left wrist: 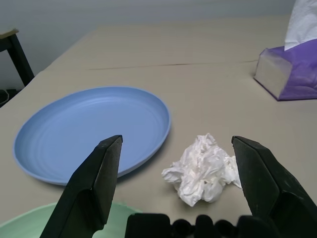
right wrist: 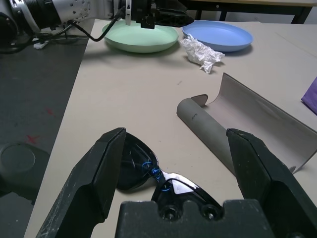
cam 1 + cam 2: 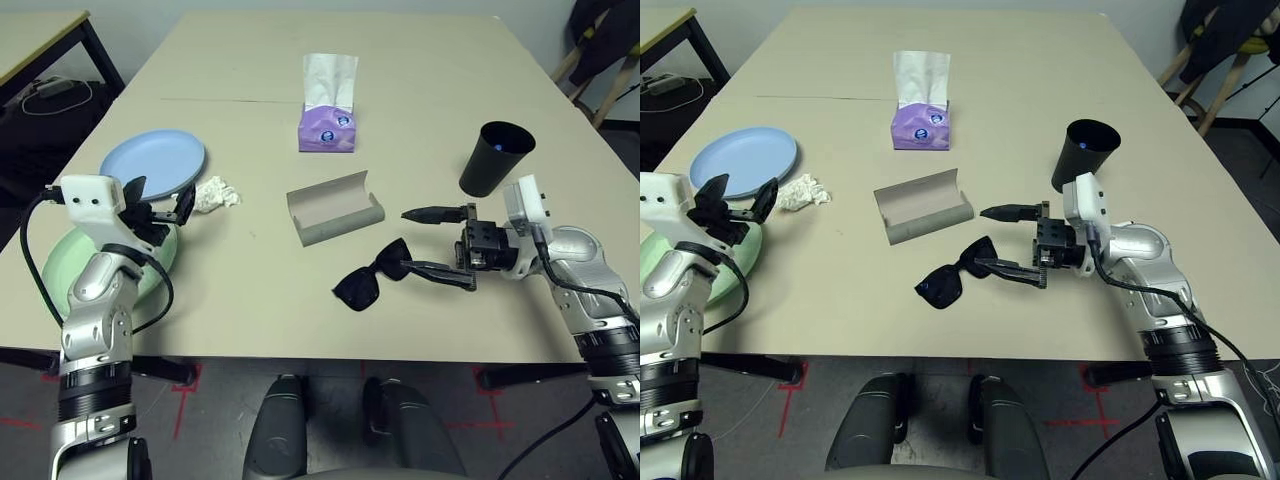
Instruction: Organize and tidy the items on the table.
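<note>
**Both pincers spread, nothing held**

Your right pincer [image 3: 436,245] points left with its fingers wide apart, the black sunglasses [image 3: 372,279] lying on the worktop [image 3: 420,100] just off its tips, beside the open grey case [image 3: 335,208]. Your left pincer [image 3: 158,205], also spread, faces the crumpled tissue [image 1: 205,168] next to the blue plate [image 3: 150,163], above the green plate [image 2: 141,35].
</note>
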